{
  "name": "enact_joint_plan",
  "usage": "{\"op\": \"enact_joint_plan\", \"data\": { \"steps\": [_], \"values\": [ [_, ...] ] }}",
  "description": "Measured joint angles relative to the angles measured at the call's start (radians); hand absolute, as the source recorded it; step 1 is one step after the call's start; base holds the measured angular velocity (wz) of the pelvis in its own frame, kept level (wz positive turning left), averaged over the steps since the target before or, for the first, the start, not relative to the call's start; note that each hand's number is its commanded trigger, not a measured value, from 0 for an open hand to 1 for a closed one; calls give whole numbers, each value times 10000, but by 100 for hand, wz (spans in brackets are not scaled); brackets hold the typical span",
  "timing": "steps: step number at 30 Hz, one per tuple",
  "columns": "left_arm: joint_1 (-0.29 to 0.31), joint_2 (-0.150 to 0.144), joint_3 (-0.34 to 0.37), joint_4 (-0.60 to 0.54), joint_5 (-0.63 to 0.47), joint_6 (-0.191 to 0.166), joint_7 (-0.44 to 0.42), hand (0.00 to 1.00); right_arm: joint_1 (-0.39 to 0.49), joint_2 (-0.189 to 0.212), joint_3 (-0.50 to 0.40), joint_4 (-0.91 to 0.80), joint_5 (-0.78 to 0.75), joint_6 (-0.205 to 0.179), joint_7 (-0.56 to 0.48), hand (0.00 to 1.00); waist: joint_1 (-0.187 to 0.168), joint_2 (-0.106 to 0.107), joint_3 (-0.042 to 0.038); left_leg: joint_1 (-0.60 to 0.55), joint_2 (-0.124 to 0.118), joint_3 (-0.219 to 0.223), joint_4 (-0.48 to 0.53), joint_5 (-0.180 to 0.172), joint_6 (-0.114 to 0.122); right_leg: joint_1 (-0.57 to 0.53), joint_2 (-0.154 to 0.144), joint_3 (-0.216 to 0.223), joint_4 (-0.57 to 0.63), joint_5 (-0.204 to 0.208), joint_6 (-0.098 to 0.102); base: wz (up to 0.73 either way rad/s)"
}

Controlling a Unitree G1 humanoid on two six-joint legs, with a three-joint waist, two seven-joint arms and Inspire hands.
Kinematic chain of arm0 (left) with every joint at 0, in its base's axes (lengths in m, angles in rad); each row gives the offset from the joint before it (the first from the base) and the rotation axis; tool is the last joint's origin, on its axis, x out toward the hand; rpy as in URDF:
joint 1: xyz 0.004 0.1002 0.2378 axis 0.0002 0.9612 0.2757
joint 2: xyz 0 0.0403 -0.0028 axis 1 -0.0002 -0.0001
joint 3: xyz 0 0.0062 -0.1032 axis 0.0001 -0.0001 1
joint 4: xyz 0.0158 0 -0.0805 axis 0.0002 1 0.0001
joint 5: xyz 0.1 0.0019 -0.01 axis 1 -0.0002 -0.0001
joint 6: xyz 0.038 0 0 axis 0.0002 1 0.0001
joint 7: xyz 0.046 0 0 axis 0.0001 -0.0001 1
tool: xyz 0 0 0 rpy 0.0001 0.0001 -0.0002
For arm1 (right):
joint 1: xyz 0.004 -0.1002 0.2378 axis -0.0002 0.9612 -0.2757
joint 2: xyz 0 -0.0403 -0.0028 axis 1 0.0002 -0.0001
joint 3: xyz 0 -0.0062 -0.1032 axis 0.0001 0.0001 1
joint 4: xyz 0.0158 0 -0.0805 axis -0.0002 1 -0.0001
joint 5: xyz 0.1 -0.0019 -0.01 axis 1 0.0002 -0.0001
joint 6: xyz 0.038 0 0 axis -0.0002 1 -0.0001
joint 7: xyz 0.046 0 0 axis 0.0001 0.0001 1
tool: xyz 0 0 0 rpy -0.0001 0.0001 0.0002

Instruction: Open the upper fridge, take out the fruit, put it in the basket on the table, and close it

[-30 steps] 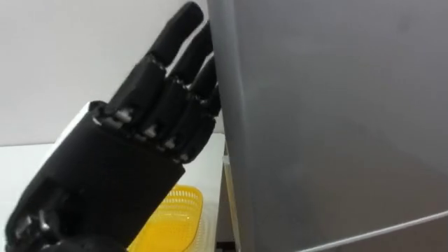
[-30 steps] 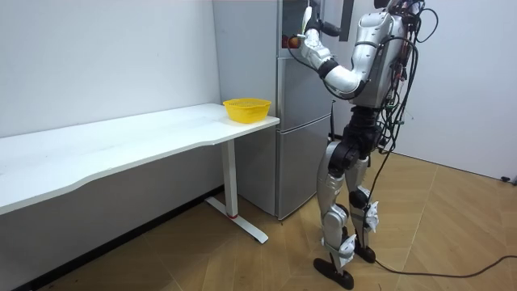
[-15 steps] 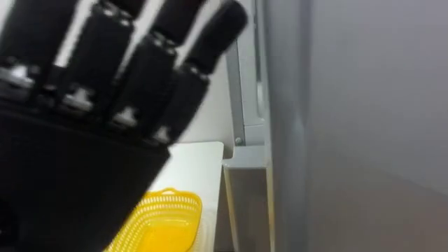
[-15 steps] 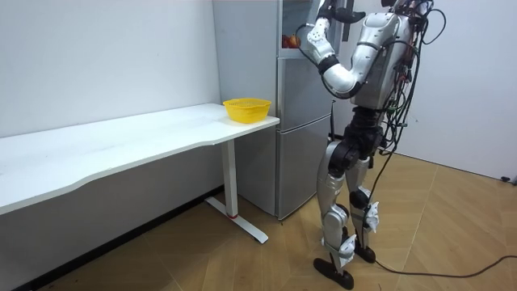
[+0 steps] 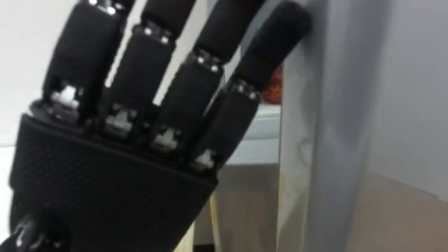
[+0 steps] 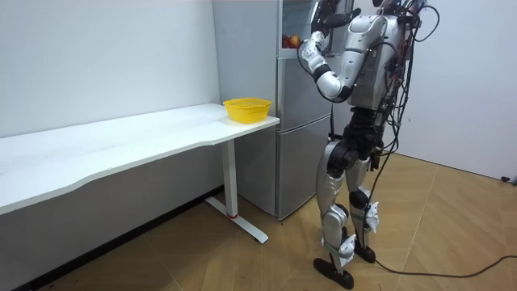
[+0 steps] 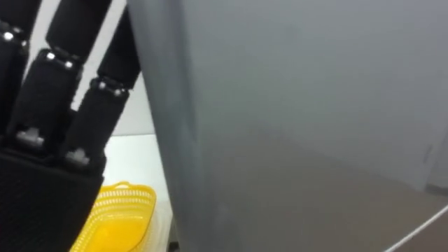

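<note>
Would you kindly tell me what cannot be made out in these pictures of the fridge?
Red item inside the fridge: mostly behind the left hand in the left eye view, too small in the room view to identify.
Rest of the fridge's inside: hidden by the door in the right eye view.
Yellow basket: cut off by the right eye view's lower edge, partly behind the hand.

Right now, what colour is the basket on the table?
Yellow basket, clearest in the room view.

Left robot hand [image 5: 112,175] is hovering at head height, palm facing the eyes, fingers pointing straight up, side by side. Left arm [image 6: 326,78] is bending at the elbow, forearm raised.
</note>
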Motion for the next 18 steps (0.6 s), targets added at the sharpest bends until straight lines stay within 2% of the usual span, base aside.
{"op": "enact_joint_plan", "data": {
  "steps": [3,7,10,12,18],
  "values": [
    [-39,-210,-387,-13,-19,2,-3,0,-80,58,2,0,-29,-2,20,0,-261,51,-22,3,10,78,-59,-7,9,-60,-6,16,13,2,2,-9],
    [-275,-264,-1036,-11,-20,71,-27,0,-160,131,77,10,-32,-6,21,0,-449,96,-40,67,42,216,-152,-7,8,-105,12,85,16,7,-3,-9],
    [-419,-291,-1563,-5,-2,340,-60,0,-162,112,376,-5,-33,6,28,0,-552,128,-60,79,58,260,-165,-8,6,-111,20,130,20,10,-6,-5],
    [-557,-278,-1835,5,38,657,-84,0,-177,123,413,-41,-31,-1,139,0,-665,177,-68,78,76,281,-173,-8,4,-134,36,154,33,10,-8,0],
    [-704,-308,-2617,312,35,1114,-61,0,-278,61,495,-260,40,-8,194,0,-1007,171,-65,27,89,349,-176,-3,-3,-218,70,265,19,18,-23,-3]
  ]
}}
